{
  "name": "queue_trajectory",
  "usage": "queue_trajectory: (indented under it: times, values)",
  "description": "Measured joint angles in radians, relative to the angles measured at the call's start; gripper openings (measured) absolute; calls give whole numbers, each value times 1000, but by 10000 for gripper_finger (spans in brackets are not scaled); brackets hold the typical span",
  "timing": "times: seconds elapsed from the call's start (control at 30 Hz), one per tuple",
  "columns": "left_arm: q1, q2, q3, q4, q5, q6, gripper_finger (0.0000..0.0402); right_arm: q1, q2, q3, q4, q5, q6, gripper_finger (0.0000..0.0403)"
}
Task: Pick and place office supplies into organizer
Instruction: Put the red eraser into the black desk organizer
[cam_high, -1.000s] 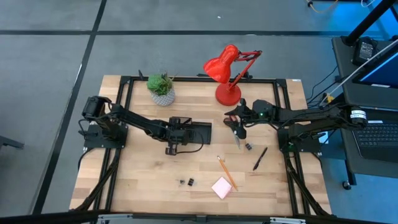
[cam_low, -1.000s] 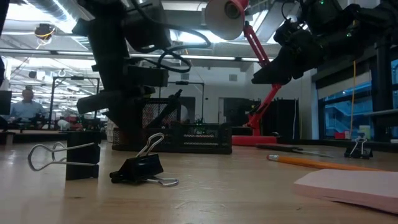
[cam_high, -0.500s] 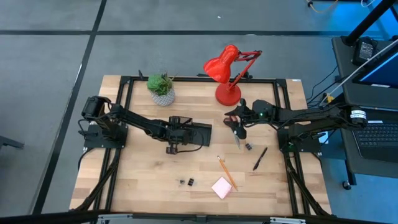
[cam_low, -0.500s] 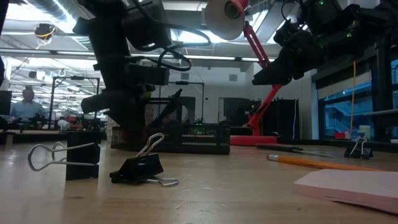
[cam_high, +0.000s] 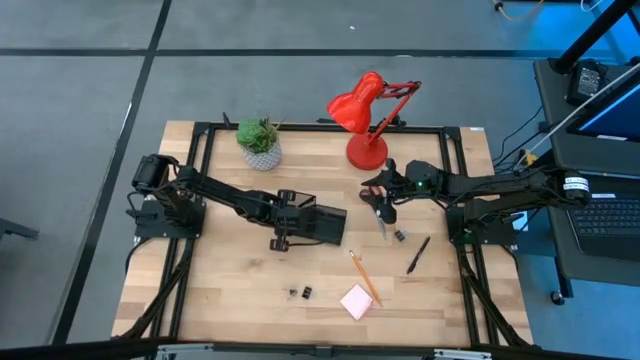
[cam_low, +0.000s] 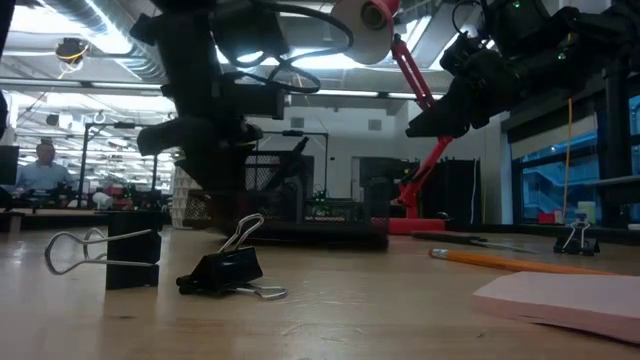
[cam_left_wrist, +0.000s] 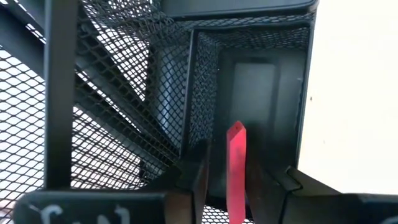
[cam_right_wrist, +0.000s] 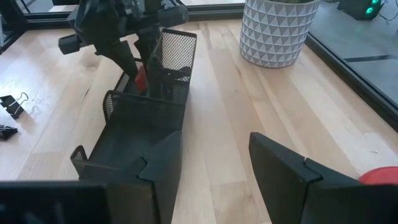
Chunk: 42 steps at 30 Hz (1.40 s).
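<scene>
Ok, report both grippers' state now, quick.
Left gripper: open over the organizer, red eraser between its fingers, grip cannot be told.
Right gripper: open, holding nothing.

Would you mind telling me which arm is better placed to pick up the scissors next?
The right. Its end effector hovers open high above the scissors, whereas the left end effector is over the organizer with the eraser.
</scene>
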Motion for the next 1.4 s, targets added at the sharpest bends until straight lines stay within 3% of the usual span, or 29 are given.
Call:
queue_trajectory:
  times: [0.17, 0.3, 0.53, 1.1, 1.4]
  values:
    - [0, 0, 0, -1, 6, -5, 84, 0, 0, 0, 0, 0, 0, 188]
    - [-1, 2, -2, -6, 55, -7, 60, 0, 0, 0, 0, 0, 0, 188]
    - [0, 2, -2, -5, 44, -6, 19, 0, 0, 0, -1, 0, 0, 188]
    - [0, 2, -2, -2, -4, -4, 71, 0, 0, 0, -1, 0, 0, 188]
    - [0, 1, -2, -2, -2, -4, 42, 0, 0, 0, 0, 0, 0, 188]
